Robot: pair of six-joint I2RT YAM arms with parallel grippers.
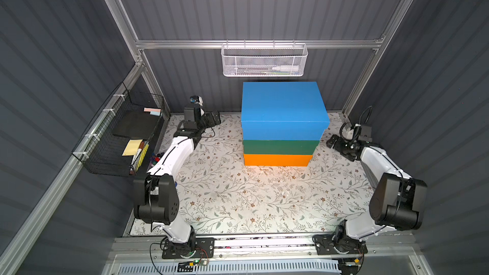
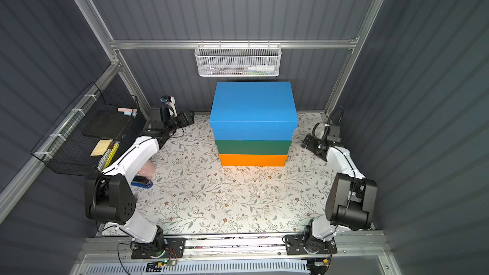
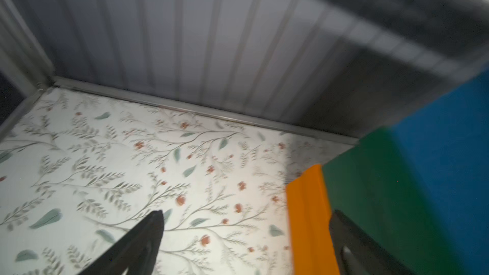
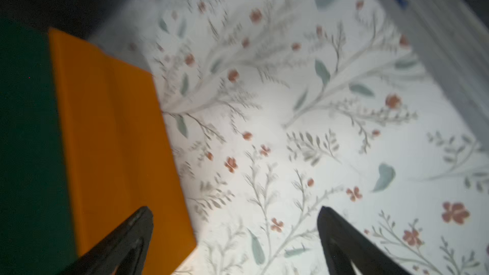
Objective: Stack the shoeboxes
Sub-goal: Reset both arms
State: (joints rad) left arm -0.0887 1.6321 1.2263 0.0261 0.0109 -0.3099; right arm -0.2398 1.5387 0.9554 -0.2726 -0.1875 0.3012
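The three shoeboxes stood stacked at the back of the worktop (image 1: 238, 194): blue shoebox (image 1: 283, 104) on green shoebox (image 1: 280, 147) on orange shoebox (image 1: 276, 160). The top one sat squarely in line, but I reckoned a careless arm swing might knock it off. The left tool (image 3: 247, 215) and right tool (image 4: 235, 210) flanked the stack, jaws wide apart, holding nothing.
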